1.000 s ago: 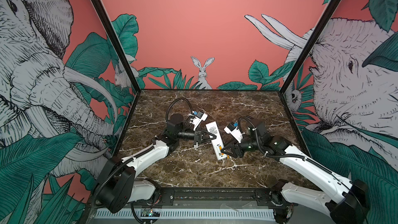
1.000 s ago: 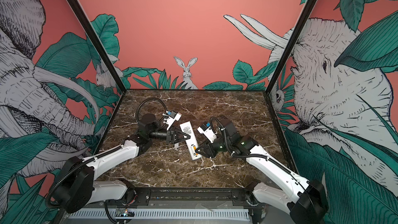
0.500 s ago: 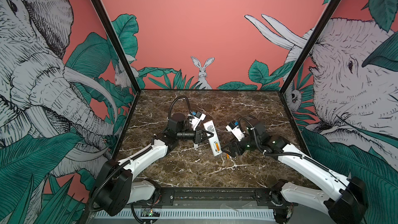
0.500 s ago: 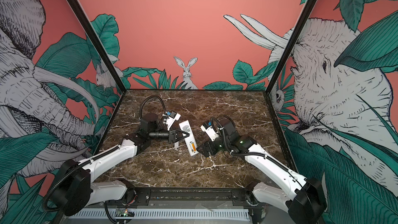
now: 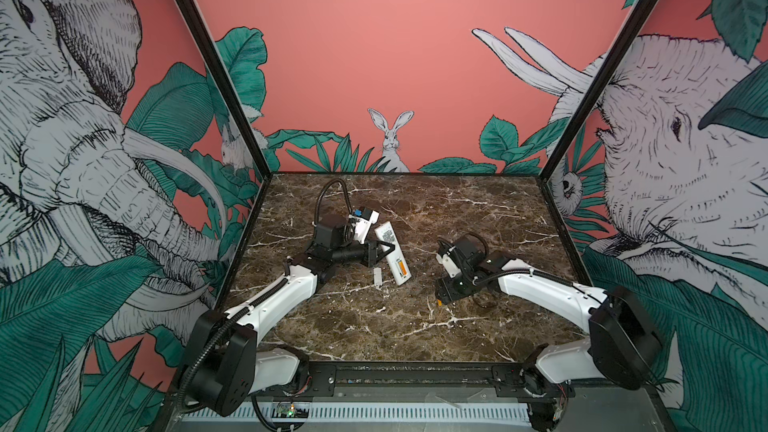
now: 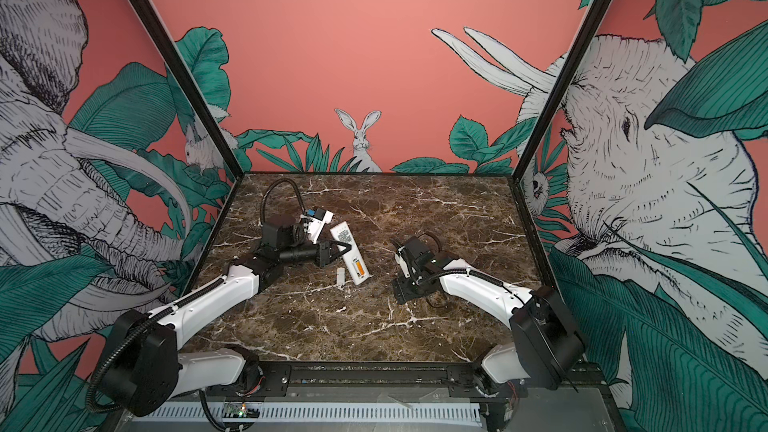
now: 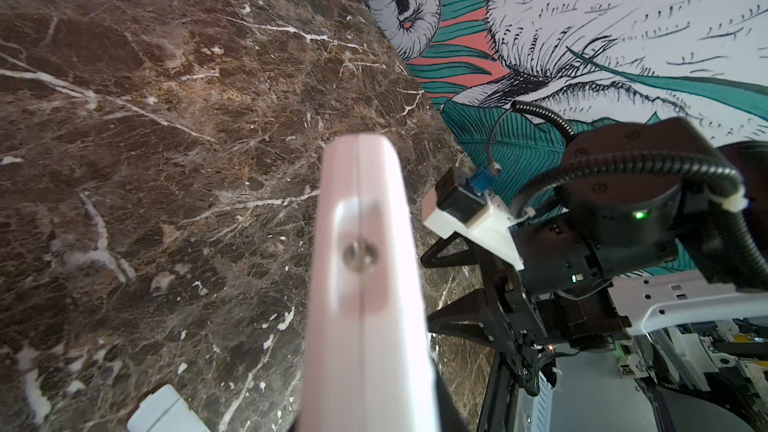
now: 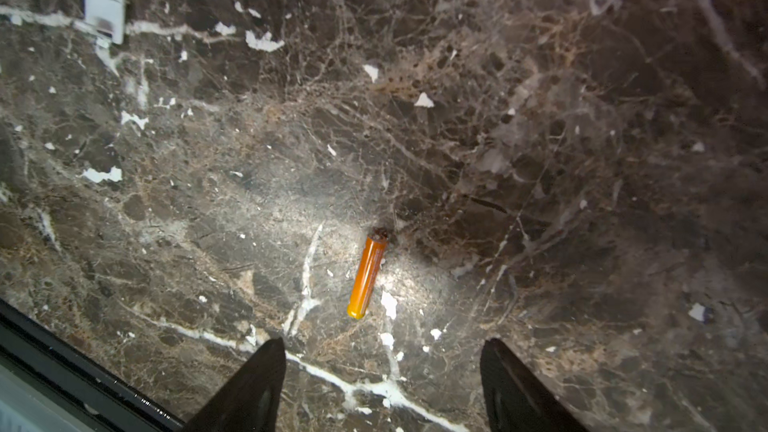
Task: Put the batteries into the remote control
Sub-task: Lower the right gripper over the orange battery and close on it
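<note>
Right gripper [image 8: 383, 342] has withdrawn rightward from the remote control [image 5: 397, 259]; its jaws stand wide above a loose battery [image 8: 368, 276] lying on the table [image 8: 540, 118]. Left gripper [image 5: 390, 248] clamps the remote control mid-length. Its long axis runs far-left to near-right, label up, with a seated battery [image 5: 401, 266] at the near end.
</note>
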Robot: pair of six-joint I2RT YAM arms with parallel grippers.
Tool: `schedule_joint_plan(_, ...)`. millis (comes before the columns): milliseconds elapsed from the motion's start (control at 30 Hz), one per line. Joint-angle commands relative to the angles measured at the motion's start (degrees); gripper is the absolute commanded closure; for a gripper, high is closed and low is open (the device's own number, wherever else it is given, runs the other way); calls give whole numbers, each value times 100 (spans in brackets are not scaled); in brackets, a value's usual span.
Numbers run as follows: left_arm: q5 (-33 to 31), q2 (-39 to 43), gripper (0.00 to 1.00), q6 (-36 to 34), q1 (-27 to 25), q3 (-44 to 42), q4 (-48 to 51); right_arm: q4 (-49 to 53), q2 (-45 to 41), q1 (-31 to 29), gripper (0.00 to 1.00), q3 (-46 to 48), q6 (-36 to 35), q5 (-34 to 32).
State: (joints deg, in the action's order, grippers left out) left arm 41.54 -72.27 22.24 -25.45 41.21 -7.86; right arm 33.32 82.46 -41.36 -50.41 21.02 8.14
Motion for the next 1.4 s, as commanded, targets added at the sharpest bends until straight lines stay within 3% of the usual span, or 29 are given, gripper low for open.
schedule_joint_plan(0, 211, -21, 100, -35, 29, -60, -272, 105, 172, -196, 29, -251, 259, -374)
schedule_joint_plan(267, 263, -79, 100, -49, 145, -131, -343, 327, 716, -585, 37, -593, 586, -732)
schedule_joint_plan(633, 357, -61, 100, -62, 177, -180, -322, 552, 1372, -768, 55, -861, 747, -1000)
schedule_joint_plan(1367, 440, -24, 100, -62, 181, -185, -243, 550, 1935, -743, 69, -1136, 693, -1145)
